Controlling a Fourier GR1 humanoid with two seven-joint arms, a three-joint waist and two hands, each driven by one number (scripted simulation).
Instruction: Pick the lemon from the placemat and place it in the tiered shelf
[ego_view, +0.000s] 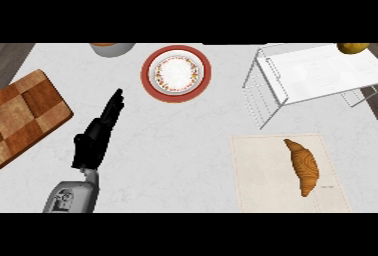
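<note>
Head view of the counter (170, 150), seen steeply from above; we read places as on a clock face centred on the view. At about four o'clock lies the placemat (258, 175), pale and rectangular, and on it we find a croissant (303, 166), lying lengthwise, and no lemon; the task sentence and the mat thus disagree. At about two o'clock stands the tiered shelf (317, 75), a white wire frame with a flat upper tier; at its far right corner, cut by the view's edge, sits a small yellowish round thing (353, 47), which we judge may be the lemon, though too little of it shows to be sure; whether it rests on the tier or behind it we cannot tell. At twelve o'clock lies a red-rimmed plate (176, 73), with part of a grey bowl (112, 48) at about eleven; a checkered cutting board (26, 112) lies at nine o'clock. The left hand (100, 135) shows at about eight o'clock, fingers straight and together, holding nothing, well apart from mat and shelf; we take it as resting, since both lie on the other side. The right hand shows nowhere, so we cannot report its state.
</note>
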